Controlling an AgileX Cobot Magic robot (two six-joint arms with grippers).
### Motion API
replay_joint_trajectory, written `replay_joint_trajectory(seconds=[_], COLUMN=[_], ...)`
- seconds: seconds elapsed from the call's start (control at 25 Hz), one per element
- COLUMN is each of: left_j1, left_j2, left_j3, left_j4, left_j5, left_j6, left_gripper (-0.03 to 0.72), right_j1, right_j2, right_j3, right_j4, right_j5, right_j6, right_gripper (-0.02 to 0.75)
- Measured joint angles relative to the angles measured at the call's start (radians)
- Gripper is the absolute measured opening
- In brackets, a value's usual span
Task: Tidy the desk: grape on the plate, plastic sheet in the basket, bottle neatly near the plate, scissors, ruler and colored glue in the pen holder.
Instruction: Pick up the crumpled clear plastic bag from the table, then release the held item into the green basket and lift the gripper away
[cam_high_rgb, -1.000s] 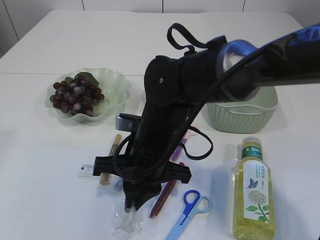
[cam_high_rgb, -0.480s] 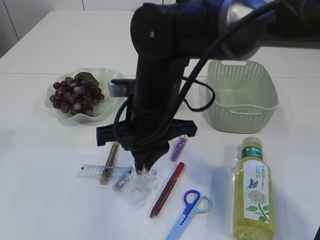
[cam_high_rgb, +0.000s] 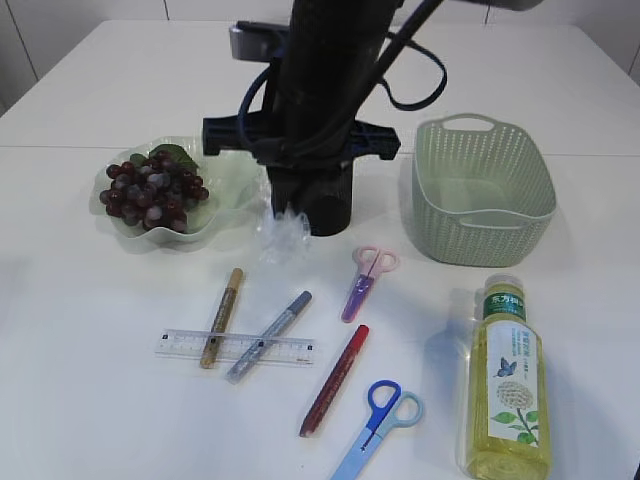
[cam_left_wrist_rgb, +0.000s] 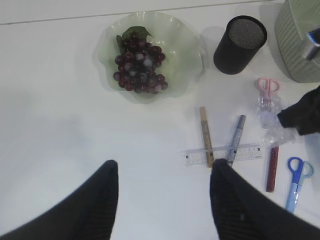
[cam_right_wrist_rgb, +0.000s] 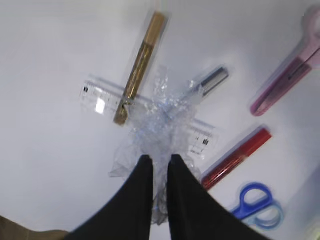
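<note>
Change: plastic sheet (cam_high_rgb: 281, 233) is being lifted off the desk, now hanging above the glue pens.
Right gripper (cam_right_wrist_rgb: 159, 162): clamped narrowly on the sheet.
Left gripper (cam_left_wrist_rgb: 162, 192): being held wide, empty.
Meaning: basket drop is being approached.

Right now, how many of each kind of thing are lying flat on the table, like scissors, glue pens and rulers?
Scissors: 2, the pink scissors and the blue scissors
Glue pens: 3, the gold pen, the silver pen and the red pen
Rulers: 1, the clear ruler
Bottles: 1, the bottle
Total: 7
</note>
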Motion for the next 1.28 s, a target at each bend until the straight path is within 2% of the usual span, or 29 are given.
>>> replay_joint_trajectory(seconds=[0.2,0.48,0.88,1.08,1.28], left_j1=[0.000,0.000,0.000,0.000,0.000], left_j2=[0.000,0.000,0.000,0.000,0.000], left_j3=[0.000,0.000,0.000,0.000,0.000], left_j4=[0.002,0.014,0.015,0.017,0.017], left_j5=[0.000,0.000,0.000,0.000,0.000], left_j6=[-0.002,-0.002,-0.002,-0.002,-0.002], left_gripper=[0.426,0.426,0.425,0.424,0.424], right_j1=[-0.063,-0.220,-0.355,-0.410,-0.431], right_j2=[0.000,0.000,-0.002,0.000,0.023], right_j3=[-0.067,-0.156,-0.195,-0.195,-0.197], right_j4=[-0.061,-0.113,-0.313,-0.314,-0.297], right_j5=[0.008,0.018,0.022,0.022,0.022], right_j6=[-0.002,-0.023,-0.045,-0.050,-0.054], right_gripper=[0.091,0.090,0.090,0.090,0.090])
